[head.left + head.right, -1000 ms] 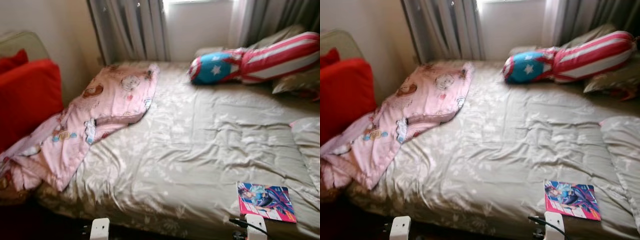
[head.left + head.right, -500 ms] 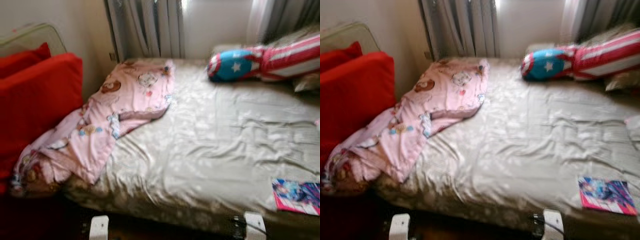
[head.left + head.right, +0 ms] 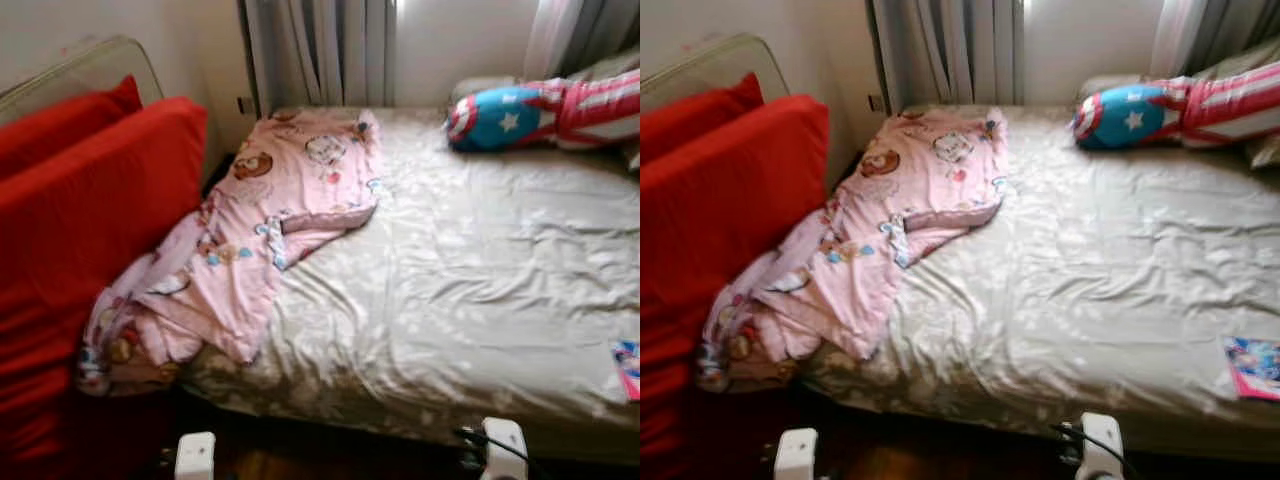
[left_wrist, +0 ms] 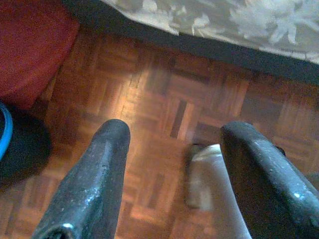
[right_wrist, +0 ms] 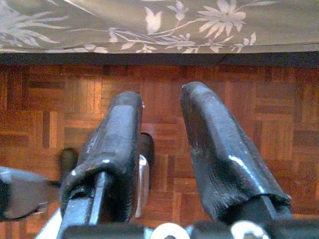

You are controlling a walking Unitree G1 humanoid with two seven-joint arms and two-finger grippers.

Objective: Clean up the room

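The room is not tidy yet, and the cleaning looks like it has hardly begun.

Both arms hang down low by the floor. The left pincer (image 4: 172, 179) points at the wooden floor (image 4: 149, 99), and its 2 black fingers are spread wide with nothing between them. The right pincer (image 5: 162, 149) also points at the floor, next to the edge of the bed. Its 2 fingers are a little apart and hold nothing.

Up above and in front of both pincers is the bed (image 3: 480, 270). A pink blanket (image 3: 260, 240) with cartoon animals lies crumpled on it, well ahead of the left pincer and up. One end rests flat near the curtains (image 3: 320, 50). The other end is bunched up and slides off the corner of the bed, touching the red cushions (image 3: 90, 230).

A colorful magazine (image 3: 1252, 366) lies on the bed, ahead of the right pincer and farther out to its right side. It is cut off by the edge of the picture.

A long red, white and blue bolster with a white star (image 3: 495, 115) sits at the far end of the bed, far from both pincers.

The bed cover is wrinkled too.

I think the blanket needs folding or spreading out, and the magazine needs putting away. Neither job is done.
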